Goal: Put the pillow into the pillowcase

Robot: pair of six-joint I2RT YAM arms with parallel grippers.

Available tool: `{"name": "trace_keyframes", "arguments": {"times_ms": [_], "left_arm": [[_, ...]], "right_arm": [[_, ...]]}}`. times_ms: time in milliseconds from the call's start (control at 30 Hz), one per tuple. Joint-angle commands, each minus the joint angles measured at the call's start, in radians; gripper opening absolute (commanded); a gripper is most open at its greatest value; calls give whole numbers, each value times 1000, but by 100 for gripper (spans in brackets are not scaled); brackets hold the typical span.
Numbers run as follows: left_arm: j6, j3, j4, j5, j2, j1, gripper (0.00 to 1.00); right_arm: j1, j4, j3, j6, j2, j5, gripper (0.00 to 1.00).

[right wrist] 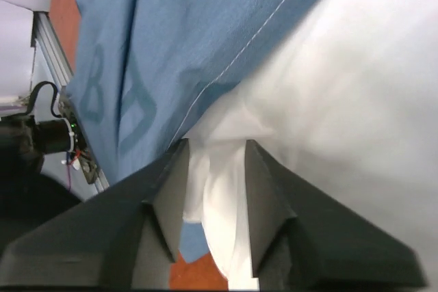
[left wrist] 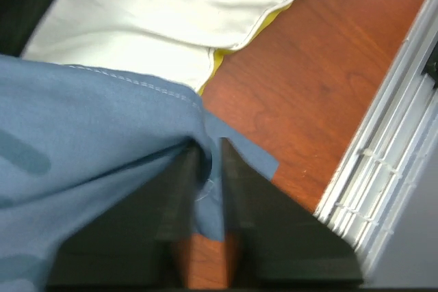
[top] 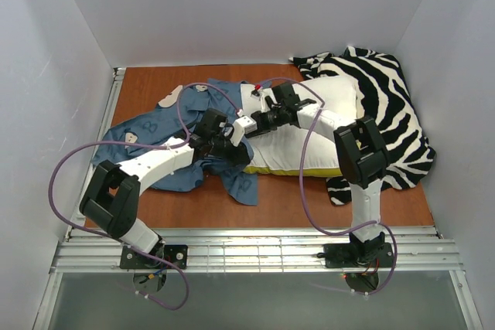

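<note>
Left tool (left wrist: 211,152) pinches pillowcase (left wrist: 82,135), right tool (right wrist: 215,148) pinches pillow (right wrist: 342,100), on brown table (top: 286,199) within white walls (top: 247,5).

The top view is bright and even, and the light seems to come from above. The white walls (top: 232,5) glow softly. Only thin, soft shadows lie on the wooden table (top: 147,84). In the left wrist view the pillow (left wrist: 171,11) shines white but its folds still show, and the left fingers (left wrist: 274,223) are dark and blurry. In the right wrist view the pillowcase (right wrist: 157,32) looks a bit fuzzy, and the right fingers (right wrist: 308,237) are out of focus.
</note>
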Motion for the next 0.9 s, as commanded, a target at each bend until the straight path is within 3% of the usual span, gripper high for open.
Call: {"name": "trace_keyframes", "arguments": {"times_ms": [0,67,133,300,500,600,733,800,867], "left_arm": [[-4,2,17,136,-77,50,17],[16,11,-61,134,-103,101,39],[42,11,-92,102,-128,134,50],[131,77,-158,-97,-185,133,58],[252,163,-242,-186,-146,110,59],[245,70,-272,-50,-267,125,58],[55,-82,-143,70,-451,183,67],[-17,-80,-164,134,-456,231,68],[-95,-67,-186,188,-459,269,69]], "right_arm": [[-64,-77,31,-132,-144,-44,33],[-82,-194,70,-228,-185,-1,37],[-93,-313,84,-321,-221,43,40],[-171,-423,123,-406,-331,267,68],[-195,-590,102,-573,-368,263,66],[-69,-545,-42,-657,-446,341,69],[92,-292,-254,-702,-540,567,85],[169,-204,-297,-728,-531,643,98],[210,-161,-337,-740,-506,717,99]]}}
